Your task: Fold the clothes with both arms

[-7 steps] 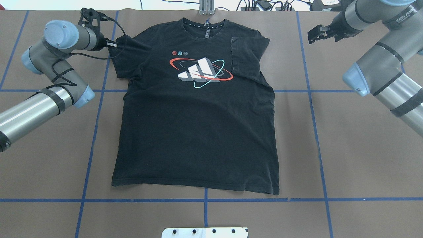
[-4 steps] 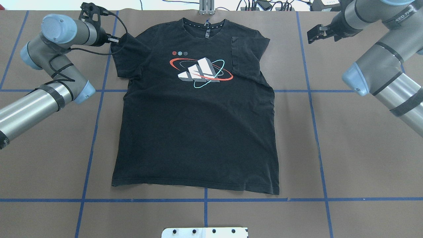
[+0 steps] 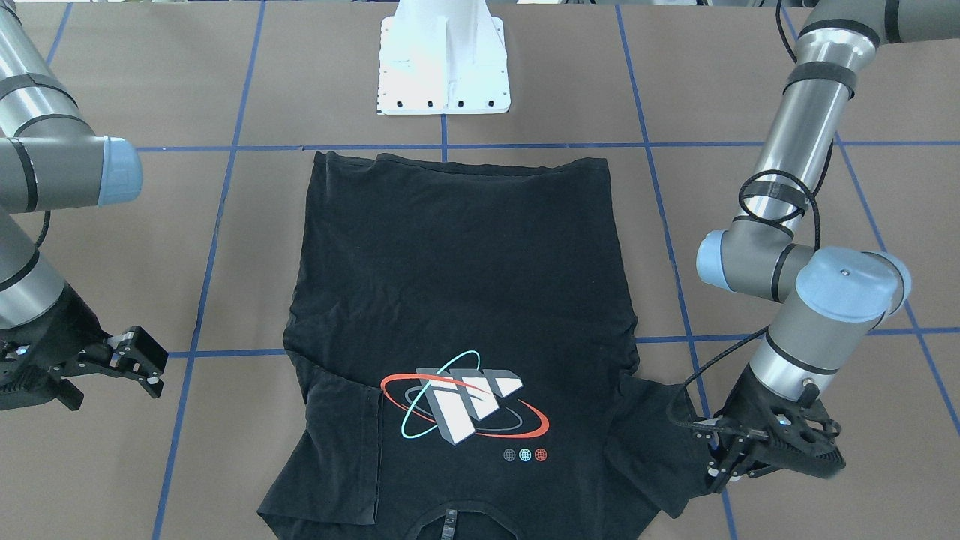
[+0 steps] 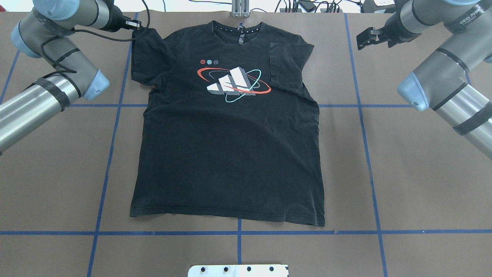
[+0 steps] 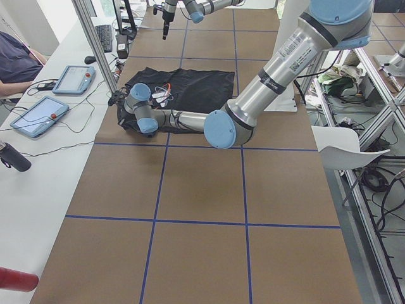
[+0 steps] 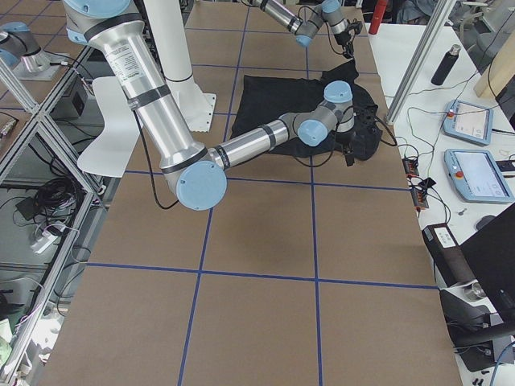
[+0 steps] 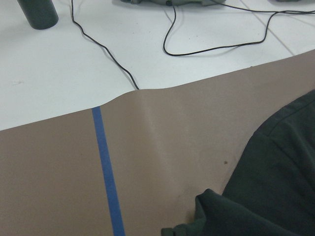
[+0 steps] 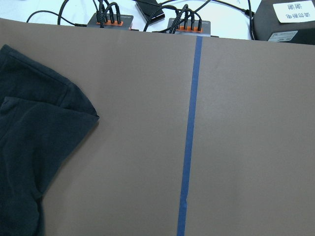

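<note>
Black cotton T-shirt (image 4: 230, 154) lying print-up on the brown paper (image 4: 423, 173) that covers the table, midway between the two arms. Its collar (image 4: 236, 29) points to the operators' edge and its hem (image 4: 226, 217) to the white pedestal base (image 3: 442, 75). The chest print (image 4: 234, 84) shows white-grey slanted bars ringed by a red and a cyan ellipse. The body is flat, with shallow creases.

The right-side sleeve (image 4: 286, 67) is folded inward and rests on the chest, just beside the print. The left-side sleeve (image 4: 148, 57) is spread outward. Its outer edge is raised off the paper and runs up to the left gripper (image 3: 714, 459), whose fingers are pressed together on that edge in the front-facing view. In the overhead view they show at the sleeve's edge. The left arm (image 4: 27, 105) is bent at the elbow over bare paper.

The right gripper (image 3: 154, 369) hangs over bare paper, well apart from the shirt on the folded sleeve's side. Its fingers are spread, with nothing between them. The right arm (image 4: 453, 65) enters from the white pedestal's side.

Blue tape (image 4: 109, 154) marks a grid on the paper. Past the collar edge stands a white bench (image 5: 38, 190) with cables and two tablets (image 5: 73, 79)
</note>
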Controlling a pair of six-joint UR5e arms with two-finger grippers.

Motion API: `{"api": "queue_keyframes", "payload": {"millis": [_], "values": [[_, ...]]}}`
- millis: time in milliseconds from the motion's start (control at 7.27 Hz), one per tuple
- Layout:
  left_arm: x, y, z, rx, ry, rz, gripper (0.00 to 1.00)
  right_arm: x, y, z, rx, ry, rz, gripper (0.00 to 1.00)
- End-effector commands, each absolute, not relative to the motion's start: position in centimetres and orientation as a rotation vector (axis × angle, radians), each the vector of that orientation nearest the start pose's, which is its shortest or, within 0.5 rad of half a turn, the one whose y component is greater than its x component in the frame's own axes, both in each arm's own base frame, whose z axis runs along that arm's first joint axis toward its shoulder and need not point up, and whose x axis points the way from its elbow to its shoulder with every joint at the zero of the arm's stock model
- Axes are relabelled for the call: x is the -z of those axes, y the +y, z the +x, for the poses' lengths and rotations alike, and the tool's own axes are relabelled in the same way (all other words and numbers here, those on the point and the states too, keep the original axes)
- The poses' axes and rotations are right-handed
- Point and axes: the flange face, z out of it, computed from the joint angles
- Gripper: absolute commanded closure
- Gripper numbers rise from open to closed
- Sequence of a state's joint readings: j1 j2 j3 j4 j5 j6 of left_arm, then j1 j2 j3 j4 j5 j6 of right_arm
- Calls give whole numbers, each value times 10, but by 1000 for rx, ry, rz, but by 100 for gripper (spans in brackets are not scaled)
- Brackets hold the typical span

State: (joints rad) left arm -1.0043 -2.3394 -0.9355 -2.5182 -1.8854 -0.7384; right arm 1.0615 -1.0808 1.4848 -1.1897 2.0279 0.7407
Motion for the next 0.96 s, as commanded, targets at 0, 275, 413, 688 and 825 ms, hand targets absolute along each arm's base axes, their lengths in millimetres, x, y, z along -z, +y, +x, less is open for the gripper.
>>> {"api": "queue_keyframes", "payload": {"millis": [0,275,413,688,825], "values": [[-327,-732,360,84,898,591,100,-375,-648,-259,-38,-803,373,0],[-293,-702,438,150,936,550,100,-376,-646,-259,-39,-804,373,0],[-262,-682,488,163,923,516,100,-376,-646,-259,-39,-804,373,0],[-249,-683,513,222,929,478,100,-378,-646,-259,-38,-803,370,0],[-248,-693,520,224,912,470,100,-378,-646,-259,-38,-803,370,0]]}}
